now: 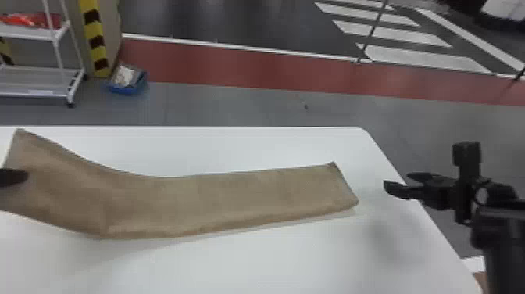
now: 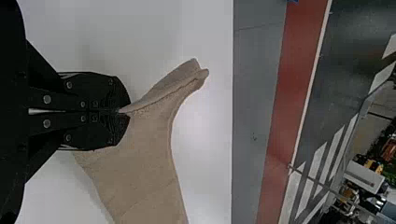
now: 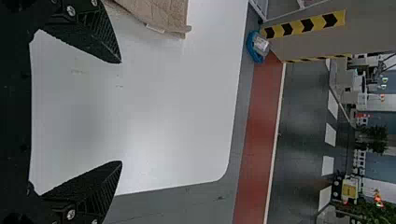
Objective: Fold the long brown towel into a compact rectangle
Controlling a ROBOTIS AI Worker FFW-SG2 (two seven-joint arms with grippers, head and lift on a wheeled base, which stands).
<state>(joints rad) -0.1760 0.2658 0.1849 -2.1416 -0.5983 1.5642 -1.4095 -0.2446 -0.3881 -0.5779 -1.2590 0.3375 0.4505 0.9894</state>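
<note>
The brown towel point(image 1: 218, 203) lies lengthwise on the white table, its left part bent toward the far left and lifted. At the left edge of the head view, the dark tip of my left gripper point(image 1: 13, 178) is against that part. In the left wrist view my left gripper point(image 2: 122, 111) is shut on the edge of the towel point(image 2: 144, 163), which hangs in a fold from its fingers. My right gripper point(image 1: 398, 183) is right of the towel's right end, above the table's right edge. In the right wrist view the right gripper point(image 3: 120, 112) stands open, with the towel's end point(image 3: 161, 14) off to one side.
The white table point(image 1: 273, 262) has a rounded far right corner and a slanting right edge under my right gripper. Beyond it on the floor are a white rack point(image 1: 39, 94), a striped yellow post point(image 1: 95, 39) and a blue container point(image 1: 127, 90).
</note>
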